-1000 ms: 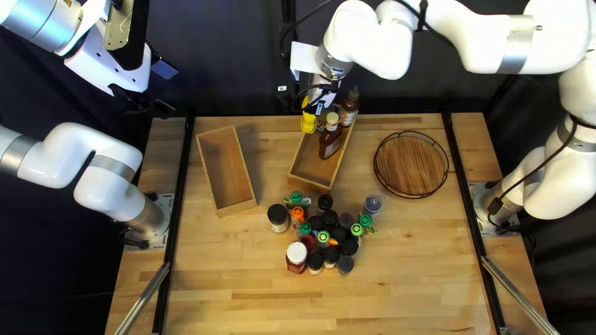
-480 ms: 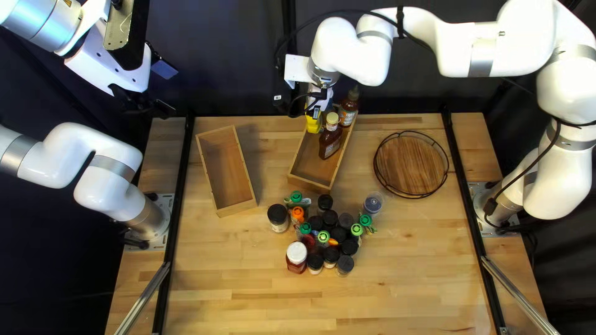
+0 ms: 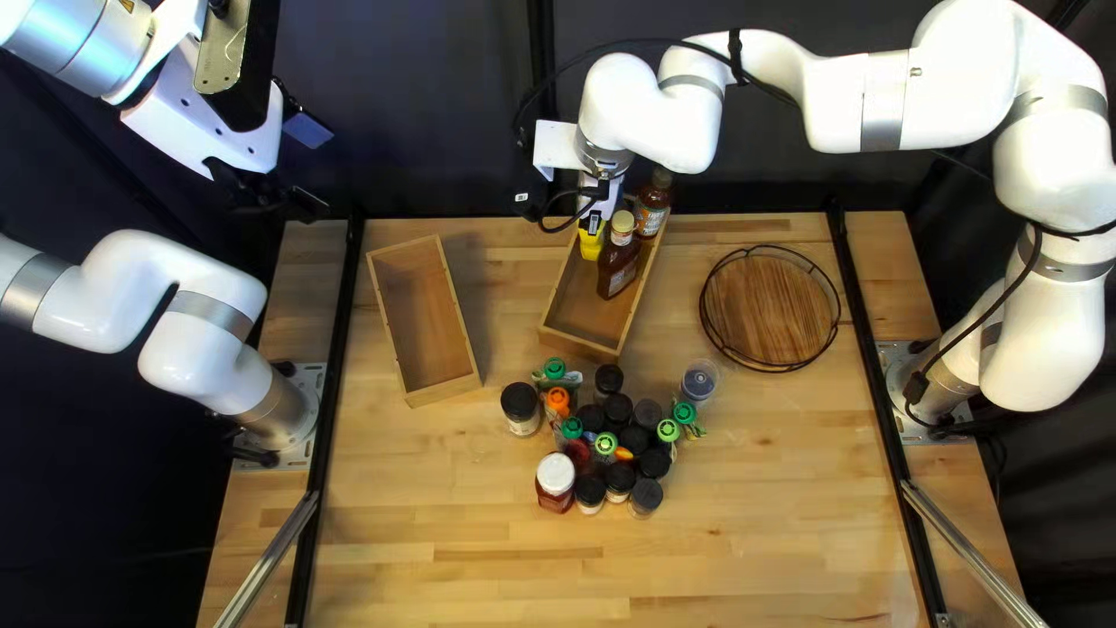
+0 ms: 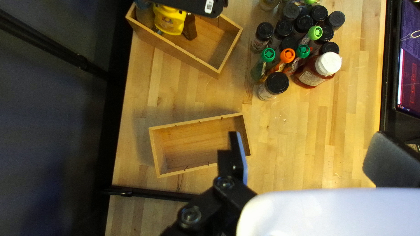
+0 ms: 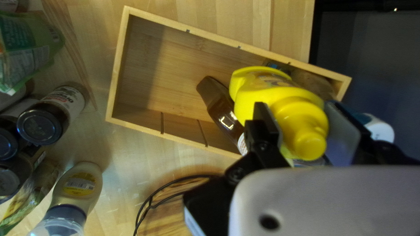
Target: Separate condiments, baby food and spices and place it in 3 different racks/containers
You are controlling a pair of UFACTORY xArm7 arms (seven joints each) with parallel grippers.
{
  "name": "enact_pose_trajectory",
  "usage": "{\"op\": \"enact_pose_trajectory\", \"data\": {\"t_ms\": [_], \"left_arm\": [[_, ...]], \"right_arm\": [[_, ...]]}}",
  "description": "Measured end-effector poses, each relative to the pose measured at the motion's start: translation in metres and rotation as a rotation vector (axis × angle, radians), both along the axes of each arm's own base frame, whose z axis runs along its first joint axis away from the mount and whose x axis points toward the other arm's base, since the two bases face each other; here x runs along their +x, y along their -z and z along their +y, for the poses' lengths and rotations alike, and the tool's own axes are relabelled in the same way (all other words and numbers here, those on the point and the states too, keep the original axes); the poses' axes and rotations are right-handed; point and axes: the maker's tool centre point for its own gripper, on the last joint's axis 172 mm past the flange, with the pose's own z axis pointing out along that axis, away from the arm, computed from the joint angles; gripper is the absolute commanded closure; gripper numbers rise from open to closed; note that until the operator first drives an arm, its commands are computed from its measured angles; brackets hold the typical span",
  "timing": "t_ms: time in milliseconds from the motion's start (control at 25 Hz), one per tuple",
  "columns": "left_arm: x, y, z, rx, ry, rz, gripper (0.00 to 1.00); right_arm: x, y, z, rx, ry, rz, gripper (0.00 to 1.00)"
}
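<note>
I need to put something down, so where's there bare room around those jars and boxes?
Bare in the top left view: the left-hand box, the round rack, the bottle box's near end, and the tabletop nearer than the jars. Crowded: among the jars, and the bottle box's far end, where the right gripper holds the yellow bottle.

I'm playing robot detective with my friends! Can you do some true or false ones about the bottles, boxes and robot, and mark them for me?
1. My right gripper holds the yellow bottle. True.
2. My left gripper's fingers are shut. False: my left gripper is open.
3. A brown bottle is in a wooden box. True.
4. In the top left view, the round tray is left of both boxes. False: the round tray is right of them.
</note>
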Motion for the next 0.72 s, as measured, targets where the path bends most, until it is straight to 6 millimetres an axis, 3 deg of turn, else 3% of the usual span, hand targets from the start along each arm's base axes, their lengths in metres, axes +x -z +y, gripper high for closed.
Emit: {"op": "enact_pose_trajectory", "data": {"t_ms": [80,120,160,200,280,320,720], "left_arm": [[0.0,0.0,0.0,0.0,0.0,0.0,0.0],[0.0,0.0,0.0,0.0,0.0,0.0,0.0],[0.0,0.0,0.0,0.0,0.0,0.0,0.0],[0.0,0.0,0.0,0.0,0.0,0.0,0.0],[0.0,0.0,0.0,0.0,0.0,0.0,0.0],[0.0,0.0,0.0,0.0,0.0,0.0,0.0],[0.0,0.0,0.0,0.0,0.0,0.0,0.0]], "right_arm": [[0.0,0.004,-0.001,0.002,0.003,0.004,0.94],[0.0,0.006,-0.001,0.004,0.004,0.005,0.8],[0.0,0.007,-0.002,0.005,0.006,0.007,0.54],[0.0,0.009,-0.002,0.006,0.007,0.008,0.36],[0.0,0.011,-0.002,0.008,0.008,0.009,0.15],[0.0,0.011,-0.001,0.009,0.008,0.009,0.1],[-0.007,-0.013,0.015,0.004,-0.015,-0.01,0.03]]}}
